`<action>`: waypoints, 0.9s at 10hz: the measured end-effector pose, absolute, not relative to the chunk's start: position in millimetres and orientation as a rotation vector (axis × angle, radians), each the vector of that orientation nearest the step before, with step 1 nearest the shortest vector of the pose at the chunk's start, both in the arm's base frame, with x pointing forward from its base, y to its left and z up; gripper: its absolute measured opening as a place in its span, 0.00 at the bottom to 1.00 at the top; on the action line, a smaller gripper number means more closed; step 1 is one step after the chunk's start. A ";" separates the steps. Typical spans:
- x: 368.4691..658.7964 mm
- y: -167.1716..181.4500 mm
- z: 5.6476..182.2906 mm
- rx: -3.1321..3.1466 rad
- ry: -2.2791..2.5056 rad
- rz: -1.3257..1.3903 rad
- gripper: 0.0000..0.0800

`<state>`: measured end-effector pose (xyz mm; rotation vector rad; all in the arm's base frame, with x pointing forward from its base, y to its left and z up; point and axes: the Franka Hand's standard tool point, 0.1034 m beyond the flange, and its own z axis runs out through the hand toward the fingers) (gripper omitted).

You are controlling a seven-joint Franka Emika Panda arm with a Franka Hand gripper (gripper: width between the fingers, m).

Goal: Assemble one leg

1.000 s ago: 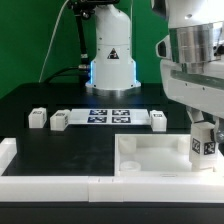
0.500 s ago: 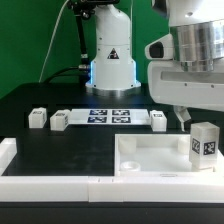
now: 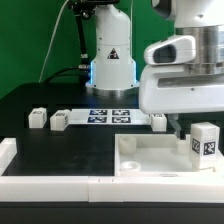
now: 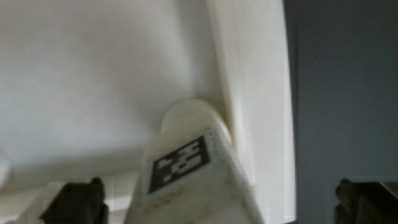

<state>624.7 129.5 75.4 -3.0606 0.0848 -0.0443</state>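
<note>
Exterior view, left to right. A white border wall runs along the front edge. Behind it lie a spare post and a second spare post, close together. The marker board lies flat at centre, and a third spare post sits just beside its right end.

The tabletop lies tray-like in the foreground, with one round socket bare at its near-left corner. It holds a single item, the leg, which stands upright at the near-right corner with its tag facing the camera. Whether the leg is fully seated in its socket cannot be told.

The gripper hangs above the leg. In the wrist view its jaws stand wide apart, one fingertip on each side of the leg, and neither touches it.

Handling, as a judgement: the leg is probably light, stiff and smooth-faced — easy to lift but apt to slip or tip. A hold across two opposite flat faces, fairly high and square, would likely keep it upright.
</note>
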 end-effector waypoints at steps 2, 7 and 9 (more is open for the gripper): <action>623.7 127.2 75.5 -3.060 -0.188 -0.034 0.81; 624.2 121.5 74.8 -3.068 -0.140 -0.033 0.38; 624.3 120.9 74.8 -3.068 -0.053 -0.029 0.37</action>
